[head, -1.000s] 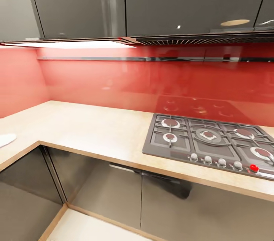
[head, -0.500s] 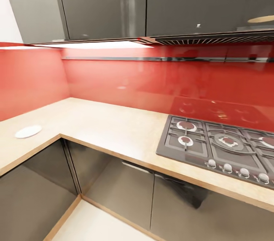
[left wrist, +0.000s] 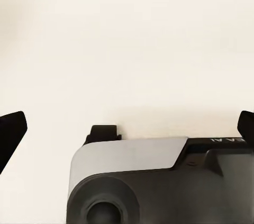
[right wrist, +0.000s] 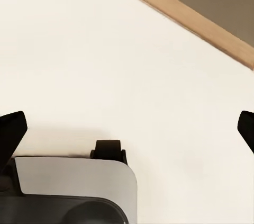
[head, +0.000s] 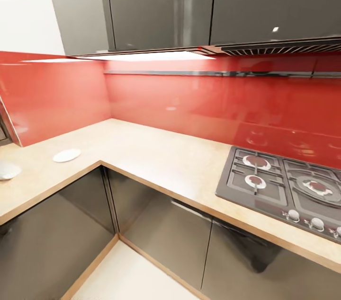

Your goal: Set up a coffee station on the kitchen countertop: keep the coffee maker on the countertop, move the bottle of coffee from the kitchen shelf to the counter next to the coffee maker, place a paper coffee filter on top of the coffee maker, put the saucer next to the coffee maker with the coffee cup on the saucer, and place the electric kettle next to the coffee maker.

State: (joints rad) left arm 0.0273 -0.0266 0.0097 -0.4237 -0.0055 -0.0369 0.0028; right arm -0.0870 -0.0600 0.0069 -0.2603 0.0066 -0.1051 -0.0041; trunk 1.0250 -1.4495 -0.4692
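Note:
A flat white round saucer [head: 66, 155] lies on the beige countertop [head: 156, 158], on its left run near the corner. A second white object [head: 7, 170] sits at the picture's left edge, partly cut off; I cannot tell what it is. The coffee maker, coffee bottle, kettle and cup are out of view. In the left wrist view my left gripper [left wrist: 127, 128] hangs open over pale floor, with its dark fingertips [left wrist: 12, 126] far apart and nothing between them. My right gripper [right wrist: 127, 128] is likewise open above the floor, nothing held.
A black gas hob [head: 289, 186] is set into the counter at right. Glossy grey base cabinets [head: 161, 238] run below, upper cabinets [head: 161, 2] above, and a red backsplash [head: 189, 101] behind. A wooden plinth strip [right wrist: 180, 12] borders the cream floor [head: 128, 276].
The head camera has swung left, so the hob slides toward the right edge. The saucer shows further in from the left edge, and a second white object appears there.

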